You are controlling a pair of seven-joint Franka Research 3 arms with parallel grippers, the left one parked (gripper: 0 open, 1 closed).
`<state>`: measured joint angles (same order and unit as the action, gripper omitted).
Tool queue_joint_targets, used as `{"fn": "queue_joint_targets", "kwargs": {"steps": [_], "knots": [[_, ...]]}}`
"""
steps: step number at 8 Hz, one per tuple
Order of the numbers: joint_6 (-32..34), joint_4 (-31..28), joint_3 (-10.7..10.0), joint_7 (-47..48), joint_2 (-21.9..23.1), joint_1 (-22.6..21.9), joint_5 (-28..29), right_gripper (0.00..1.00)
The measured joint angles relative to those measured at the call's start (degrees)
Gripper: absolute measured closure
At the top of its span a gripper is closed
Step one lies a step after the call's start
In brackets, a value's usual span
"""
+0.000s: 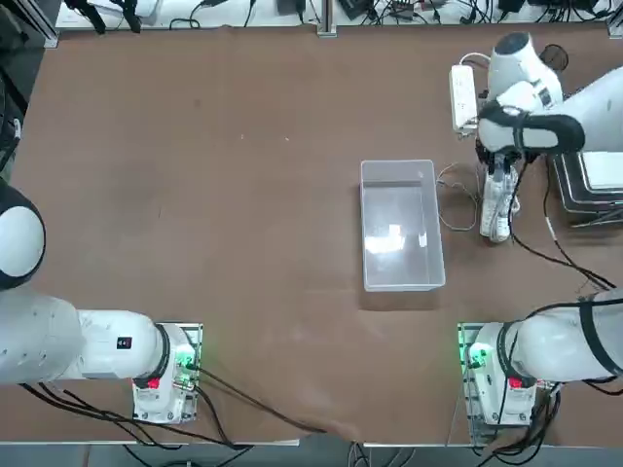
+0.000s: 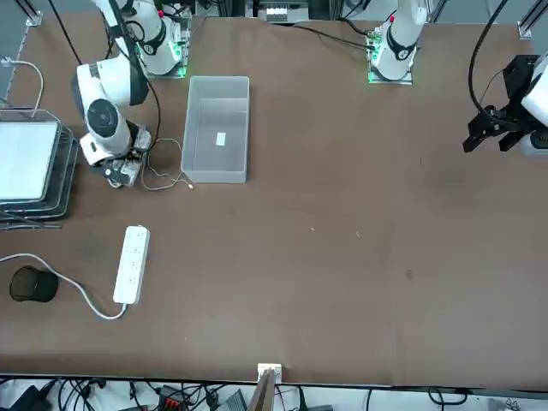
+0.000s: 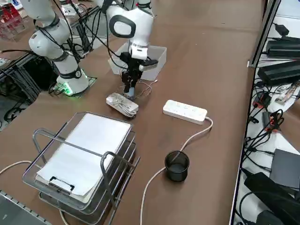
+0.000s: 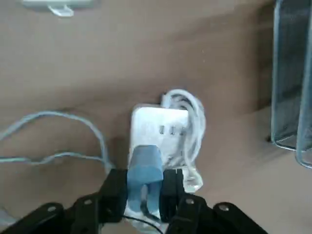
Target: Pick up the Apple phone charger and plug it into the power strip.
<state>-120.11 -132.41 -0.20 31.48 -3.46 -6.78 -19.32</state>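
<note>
- The Apple phone charger (image 4: 144, 168) is pinched between the two fingers of the right claw (image 4: 143, 192), which is closed on the small pale block; only the wrist view shows this grip plainly.
- That view also shows the charger just above a white strip wrapped in its own cord (image 4: 168, 134), with sockets facing up; whether the two touch cannot be told.
- From above, the claw (image 1: 498, 180) and arm hide the charger completely, and the wrapped strip (image 1: 497, 209) is partly covered.
- The charger's thin wire (image 2: 163, 175) loops loosely on the surface beside the clear plastic bin (image 2: 217, 128).
- The power strip (image 3: 184, 111) lies flat, well apart from the claw, its thick cord curving past a black cup (image 3: 177, 165).
- A wire paper tray (image 3: 84, 159) sits at the surface's edge, cut off in the top view.
</note>
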Motion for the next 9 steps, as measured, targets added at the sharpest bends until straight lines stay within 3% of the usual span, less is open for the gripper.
{"fn": "queue_joint_targets", "kwargs": {"steps": [3, 9], "knots": [[4.49, 11.57, 0.03, -8.51, -1.33, 0.01, 10.45, 0.63], [3.49, 29.91, -0.02, -9.61, -17.26, 0.66, 16.13, 0.63]]}}
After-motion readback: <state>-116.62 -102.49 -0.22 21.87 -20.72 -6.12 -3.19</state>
